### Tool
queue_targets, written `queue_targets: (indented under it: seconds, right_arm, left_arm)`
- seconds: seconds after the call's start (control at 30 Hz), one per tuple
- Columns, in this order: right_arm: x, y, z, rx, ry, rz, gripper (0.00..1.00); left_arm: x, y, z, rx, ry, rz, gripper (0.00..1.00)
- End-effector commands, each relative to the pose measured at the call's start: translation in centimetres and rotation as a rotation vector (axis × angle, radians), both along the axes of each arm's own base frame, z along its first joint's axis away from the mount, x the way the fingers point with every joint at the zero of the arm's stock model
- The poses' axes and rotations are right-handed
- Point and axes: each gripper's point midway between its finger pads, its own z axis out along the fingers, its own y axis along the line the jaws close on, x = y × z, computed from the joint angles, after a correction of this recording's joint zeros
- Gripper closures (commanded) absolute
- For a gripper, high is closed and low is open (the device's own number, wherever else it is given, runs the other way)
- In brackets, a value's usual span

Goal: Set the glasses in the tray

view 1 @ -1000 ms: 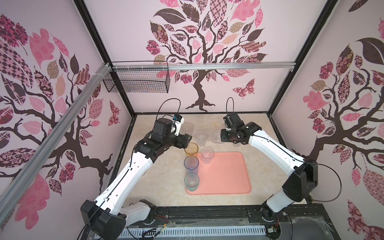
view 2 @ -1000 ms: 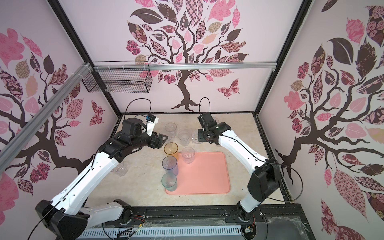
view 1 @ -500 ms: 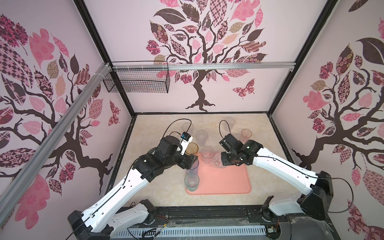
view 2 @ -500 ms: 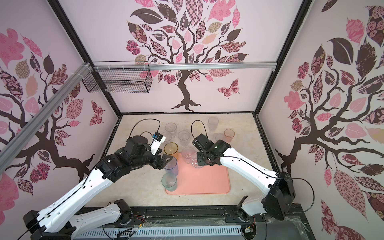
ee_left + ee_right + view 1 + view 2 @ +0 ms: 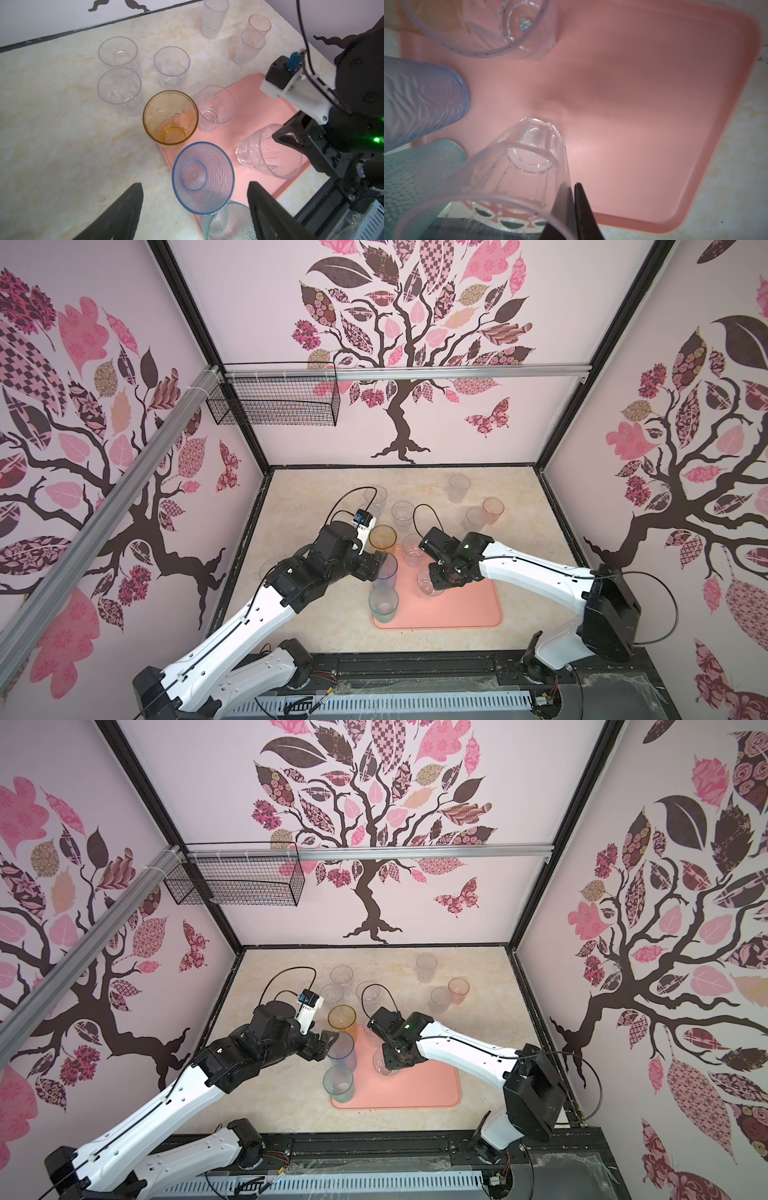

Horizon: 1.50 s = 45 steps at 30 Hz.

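1. I see right gripper (image 5: 572, 199) fingers clamped on rim of clear faceted glass (image 5: 517, 176), tilted over tray (image 5: 465, 605), left-middle.
2. Left gripper (image 5: 195, 185) fingers wide apart, holding nothing, beside blue-grey glass (image 5: 202, 166) at tray's left edge.

You've got twelve glasses (image 5: 172, 62) showing: six clear, two frosted, one each amber, blue, teal and orange. One tray (image 5: 465, 605), one wire basket (image 5: 282, 406).
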Motion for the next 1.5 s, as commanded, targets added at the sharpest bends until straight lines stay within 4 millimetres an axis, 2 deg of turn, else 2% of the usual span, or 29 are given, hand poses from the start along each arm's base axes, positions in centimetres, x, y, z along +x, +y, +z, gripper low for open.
queue_targets:
  seconds: [0.0, 0.27, 0.53, 1.47]
  right_arm:
    - [0.7, 2.0, 0.0, 0.033, 0.008, 0.021, 0.9]
    - [1.5, 3.4, -1.0, 0.021, 0.021, 0.051, 0.9]
    - [2.4, 3.8, -1.5, -0.008, 0.015, 0.055, 0.89]
    - [3.4, 4.2, -1.5, -0.03, -0.011, 0.06, 0.84]
  left_arm:
    - [0.5, 0.9, -0.6, 0.024, -0.021, 0.05, 0.16]
    - [0.7, 1.4, -0.5, 0.045, -0.039, 0.059, 0.14]
    - [0.8, 1.3, -0.5, 0.046, -0.044, 0.062, 0.14]
    - [0.8, 1.2, -0.6, 0.041, -0.04, 0.055, 0.14]
